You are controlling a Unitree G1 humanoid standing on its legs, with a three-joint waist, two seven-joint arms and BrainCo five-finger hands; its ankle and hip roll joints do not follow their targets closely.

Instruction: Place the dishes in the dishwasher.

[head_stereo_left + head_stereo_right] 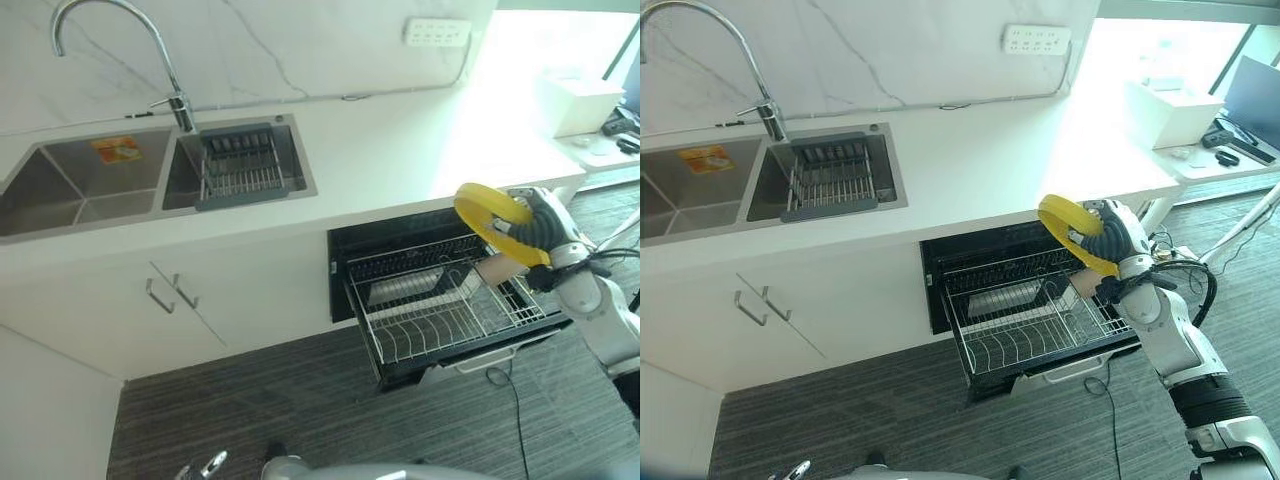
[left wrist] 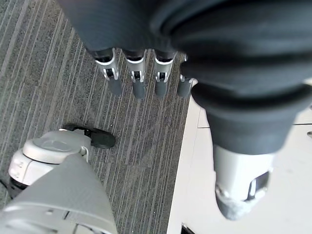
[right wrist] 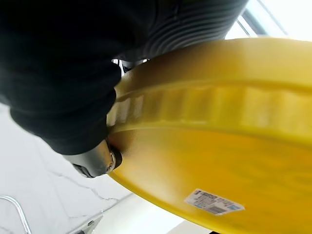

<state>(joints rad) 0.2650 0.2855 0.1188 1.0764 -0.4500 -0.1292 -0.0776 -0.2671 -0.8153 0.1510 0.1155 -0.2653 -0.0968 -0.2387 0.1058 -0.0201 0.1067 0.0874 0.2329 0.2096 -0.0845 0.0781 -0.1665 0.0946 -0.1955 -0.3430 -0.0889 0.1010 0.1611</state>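
A yellow plate (image 1: 492, 214) hangs tilted on edge above the right end of the pulled-out dishwasher rack (image 1: 440, 310), with my right hand (image 1: 537, 228) shut on its rim. In the right wrist view the plate's yellow underside (image 3: 219, 146) with a small white label sits against my hand (image 3: 92, 163). The wire rack (image 1: 1025, 315) juts from the open dishwasher under the counter and holds no dishes that I can see. My left hand (image 2: 141, 78) hangs low over the striped floor, fingers straight and holding nothing.
A white counter (image 1: 400, 150) runs above the dishwasher, with a double steel sink (image 1: 90, 180), a tap (image 1: 170, 70) and a dark drainer basket (image 1: 240, 168) at the left. A white box (image 1: 580, 105) stands on a side table at the far right. White cabinet doors (image 1: 170, 300) lie left of the dishwasher.
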